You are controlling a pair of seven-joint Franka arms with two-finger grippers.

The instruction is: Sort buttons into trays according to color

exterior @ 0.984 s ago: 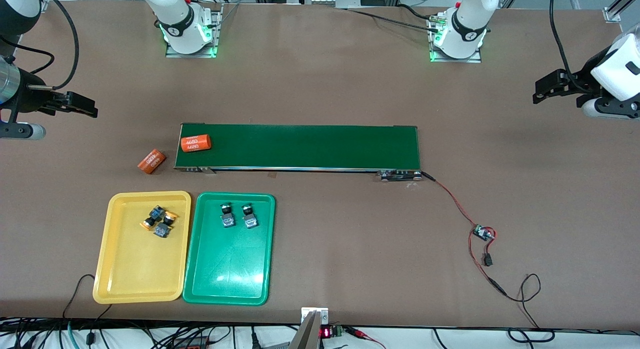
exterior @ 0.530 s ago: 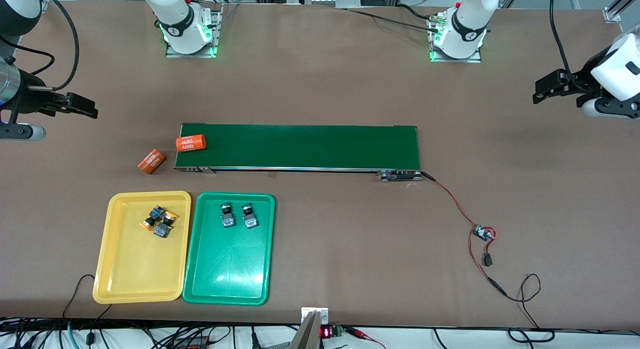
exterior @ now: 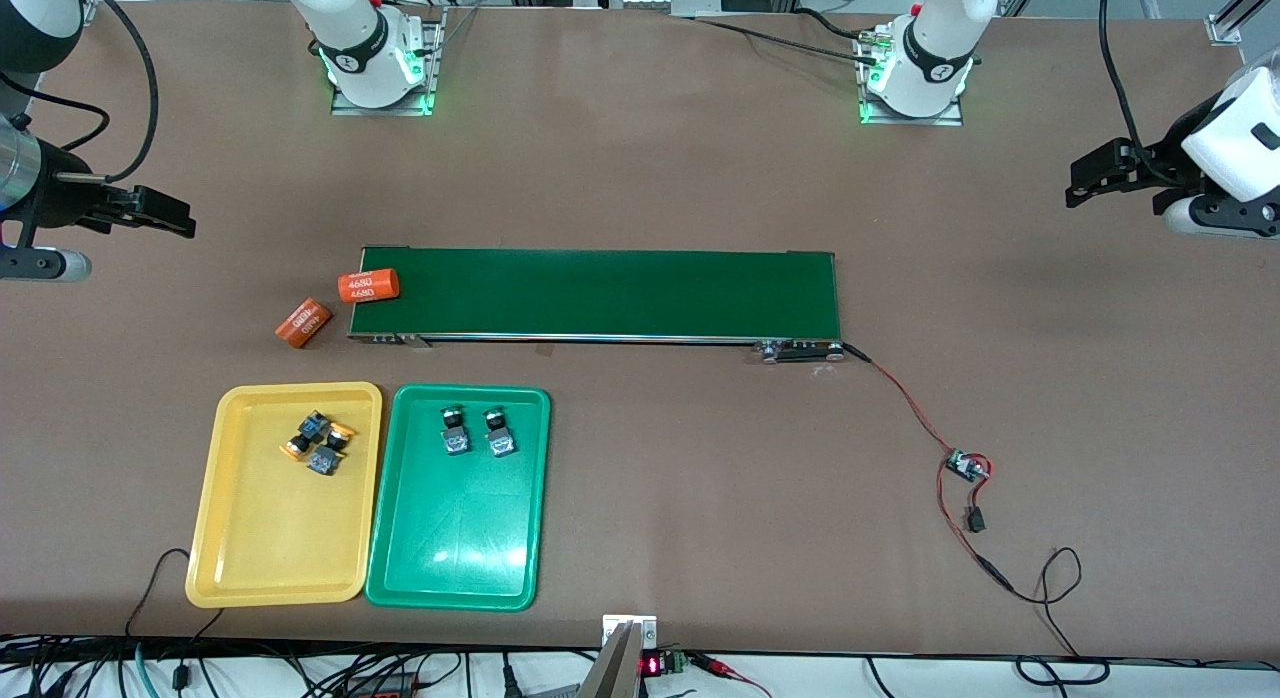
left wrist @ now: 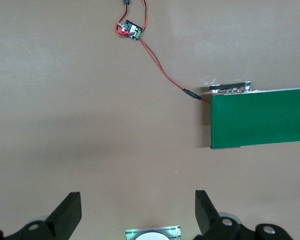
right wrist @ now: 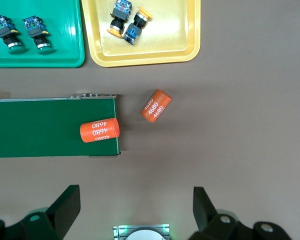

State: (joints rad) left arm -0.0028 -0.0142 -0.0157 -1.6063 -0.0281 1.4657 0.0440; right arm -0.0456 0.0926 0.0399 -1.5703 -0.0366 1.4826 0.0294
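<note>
Buttons (exterior: 320, 442) in matching trays (exterior: 283, 568)

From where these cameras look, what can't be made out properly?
- Buttons in the green tray: front view, cap color too small to tell.
- Two buttons in the yellow tray: huddled together; touching or not is unclear.
- Orange cylinder at the belt's end: whether it still rests fully on it.
- Left pincer and right pincer, both open: wrist views cut off their bases.

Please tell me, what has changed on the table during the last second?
The orange cylinder on the conveyor belt rode along to the belt's end at the right arm's end of the table, now overhanging it. The other cylinder, buttons, trays and both open grippers stayed put.
</note>
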